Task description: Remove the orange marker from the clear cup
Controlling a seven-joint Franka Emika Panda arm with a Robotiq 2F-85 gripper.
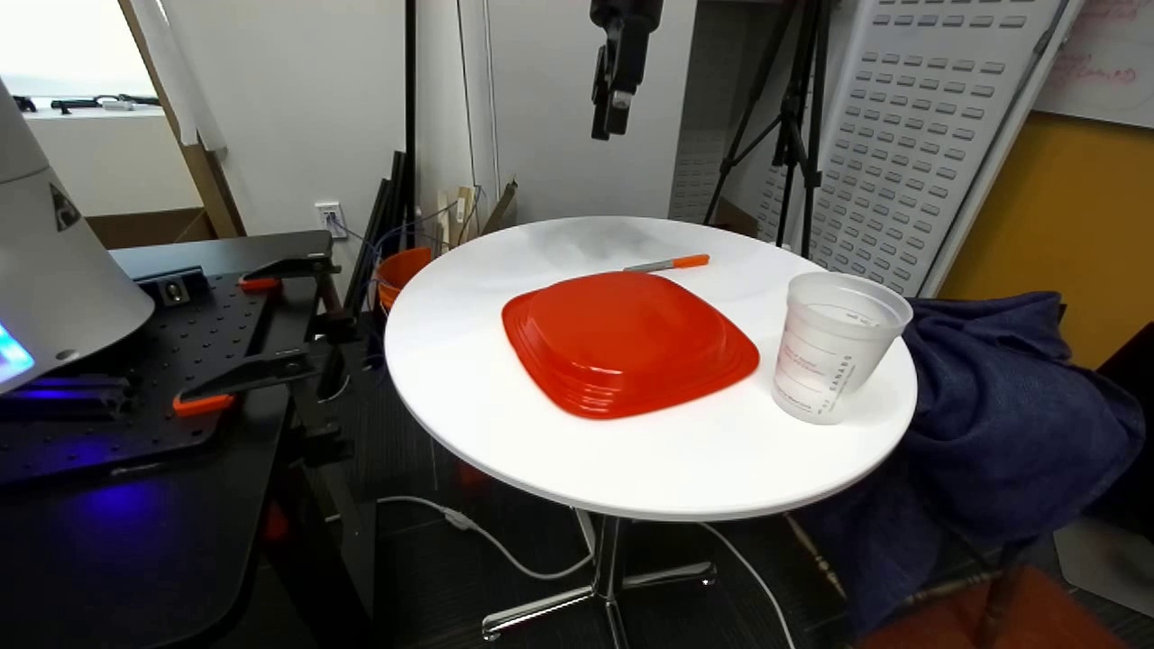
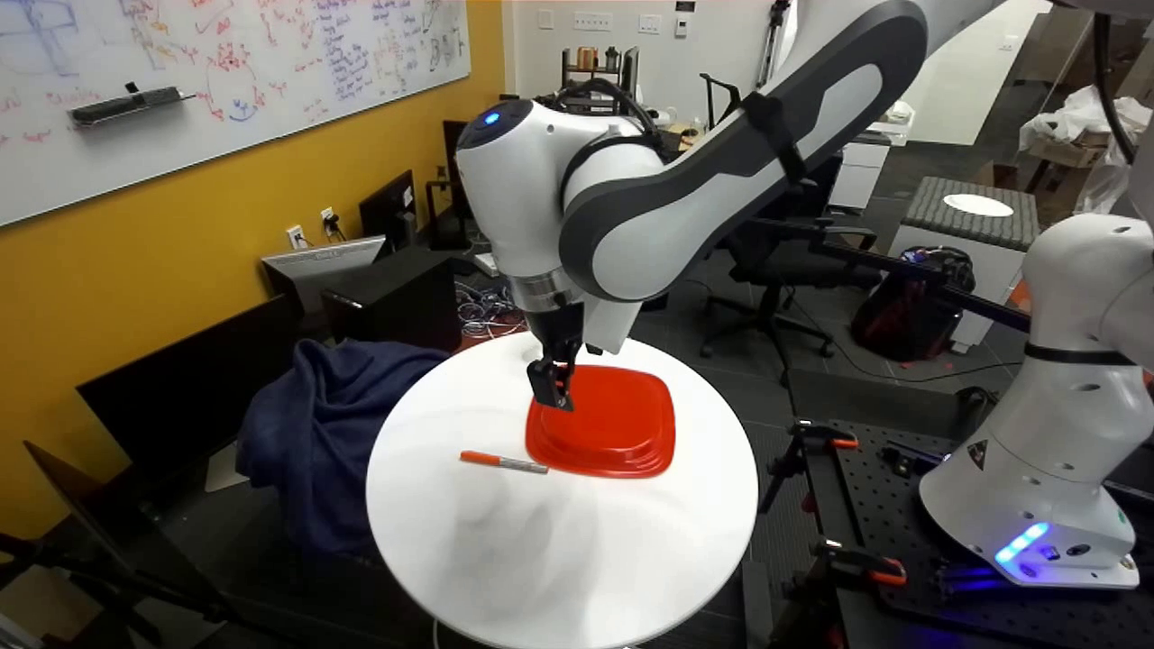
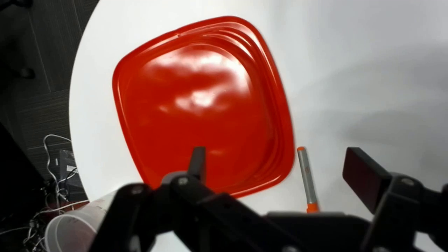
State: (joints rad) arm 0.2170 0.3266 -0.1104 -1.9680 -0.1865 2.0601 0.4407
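Note:
The orange marker point(image 1: 667, 264), grey-barrelled with an orange cap, lies flat on the white table close beside the upside-down red plate point(image 1: 631, 333). It is outside the clear cup point(image 1: 829, 351), which stands upright near the table's edge to one side of the plate. High over the table hangs my gripper point(image 2: 552, 397), open and holding nothing. In the wrist view the marker point(image 3: 306, 171) shows below, between the spread fingers, its cap end partly covered by the gripper body. The cup point(image 3: 70, 227) is partly hidden there at lower left, and mostly hidden behind the arm in an exterior view.
The red plate takes up the middle of the round white table point(image 2: 469, 577). A dark blue cloth point(image 1: 1001, 433) drapes beside the table near the cup. A black bench point(image 1: 135, 505) with clamps carries the robot base. A tripod point(image 1: 793, 135) stands behind.

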